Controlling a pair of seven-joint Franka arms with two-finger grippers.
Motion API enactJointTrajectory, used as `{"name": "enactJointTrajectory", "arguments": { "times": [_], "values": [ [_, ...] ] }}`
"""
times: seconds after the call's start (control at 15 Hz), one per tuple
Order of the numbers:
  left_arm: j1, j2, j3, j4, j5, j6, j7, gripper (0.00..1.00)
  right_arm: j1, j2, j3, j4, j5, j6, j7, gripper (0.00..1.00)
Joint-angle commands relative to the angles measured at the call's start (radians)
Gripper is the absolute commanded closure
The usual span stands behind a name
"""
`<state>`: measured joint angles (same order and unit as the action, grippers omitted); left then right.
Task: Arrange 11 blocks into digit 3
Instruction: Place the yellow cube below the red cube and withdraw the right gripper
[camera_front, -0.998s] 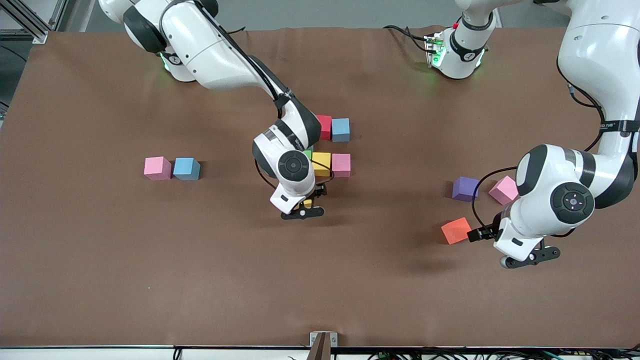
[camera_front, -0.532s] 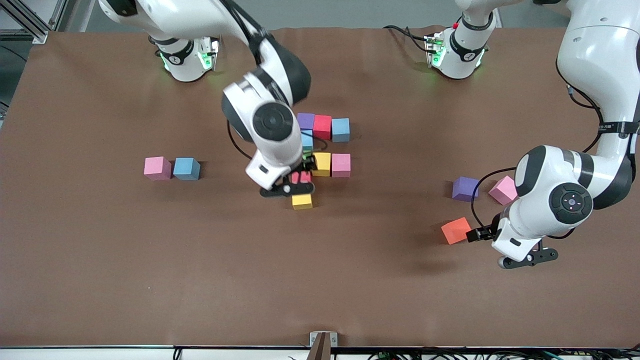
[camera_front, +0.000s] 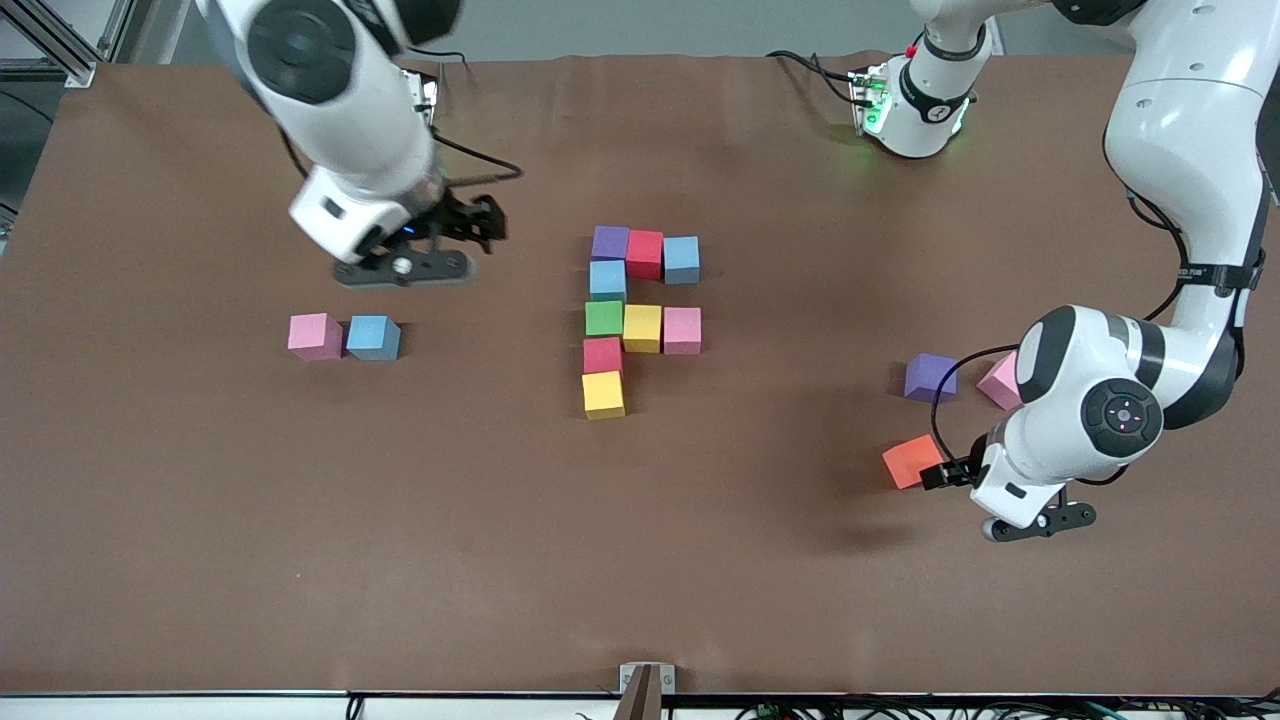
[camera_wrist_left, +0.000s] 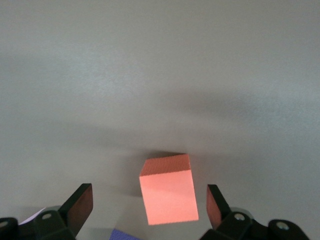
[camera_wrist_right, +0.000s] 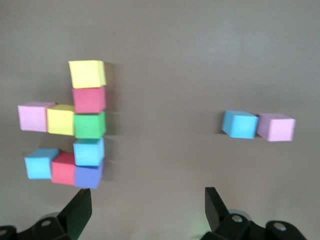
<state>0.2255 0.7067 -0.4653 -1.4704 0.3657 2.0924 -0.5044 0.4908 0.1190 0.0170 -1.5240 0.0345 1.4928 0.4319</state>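
Several blocks form a cluster mid-table: purple (camera_front: 611, 242), red (camera_front: 645, 253) and blue (camera_front: 681, 259) in a row, then blue (camera_front: 607, 280), green (camera_front: 604, 318), yellow (camera_front: 642, 327), pink (camera_front: 682, 330), red (camera_front: 603, 354) and yellow (camera_front: 603, 394). My left gripper (camera_front: 945, 471) (camera_wrist_left: 148, 206) hovers open well above the orange block (camera_front: 911, 461) (camera_wrist_left: 167, 190). My right gripper (camera_front: 478, 222) (camera_wrist_right: 148, 210) hangs open and empty over bare table near its base.
A pink block (camera_front: 314, 336) (camera_wrist_right: 276, 127) and a blue block (camera_front: 373, 337) (camera_wrist_right: 240, 124) touch each other toward the right arm's end. A purple block (camera_front: 930, 377) and a pink block (camera_front: 1000, 382) lie by the left arm's wrist.
My right arm rose from the cluster and swung toward its own end, leaving the yellow block at the cluster's near end. My left gripper edged closer to the orange block.
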Motion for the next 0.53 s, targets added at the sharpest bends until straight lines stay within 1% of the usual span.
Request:
{"name": "enactJointTrajectory", "arguments": {
  "times": [0.0,0.13,0.33,0.47],
  "values": [
    [0.002,0.033,-0.006,-0.005,0.010,0.050,-0.009,0.00,-0.090,-0.182,0.009,-0.186,0.018,0.006,-0.103,0.00],
    [0.005,0.053,-0.006,-0.005,0.007,0.061,-0.025,0.00,-0.158,-0.209,0.008,-0.188,0.018,-0.035,-0.149,0.00],
    [0.002,0.074,-0.006,-0.005,0.007,0.069,-0.069,0.00,-0.265,-0.231,0.006,-0.183,0.018,-0.042,-0.202,0.00],
    [0.000,0.088,-0.004,-0.007,0.007,0.078,-0.091,0.00,-0.326,-0.234,0.000,-0.183,0.018,-0.040,-0.270,0.00]
  ]
}}
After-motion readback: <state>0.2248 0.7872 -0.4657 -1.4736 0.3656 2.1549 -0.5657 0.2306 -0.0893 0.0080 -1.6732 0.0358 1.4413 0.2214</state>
